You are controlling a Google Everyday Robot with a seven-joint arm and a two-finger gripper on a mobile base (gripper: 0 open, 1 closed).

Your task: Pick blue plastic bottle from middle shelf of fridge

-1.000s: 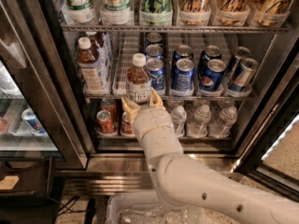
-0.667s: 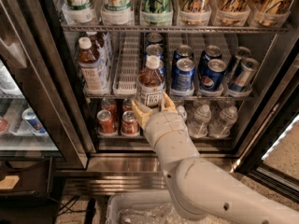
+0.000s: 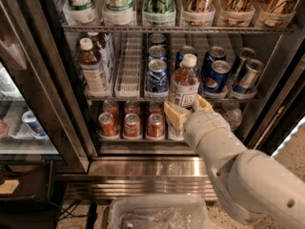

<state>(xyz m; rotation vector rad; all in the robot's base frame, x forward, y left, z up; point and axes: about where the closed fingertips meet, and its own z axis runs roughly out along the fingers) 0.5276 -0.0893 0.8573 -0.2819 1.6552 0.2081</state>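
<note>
The cream 2-finger gripper (image 3: 187,108), fingers clamped on the white-capped, amber-filled blue plastic bottle (image 3: 184,82), is carrying it rightward and nearer, clearing the wire middle shelf (image 3: 128,98).

The blue plastic bottle (image 3: 185,82) has left its lane tray (image 3: 127,75). The gripper (image 3: 189,109) gripping it has moved right, before the soda cans (image 3: 217,75).

Speckled floor (image 3: 296,152) showed at right, with a bright light strip (image 3: 287,136) along its edge. At left was a smaller cooler (image 3: 19,132), lit inside, with white shelves. Below it stood a dark stand (image 3: 26,197) with a tan scrap (image 3: 8,186) on it. A clear bin (image 3: 157,213) sat bottom centre. The gripper (image 3: 188,109) was at the fridge (image 3: 62,80) front, clamped on the bottle (image 3: 185,82).
</note>
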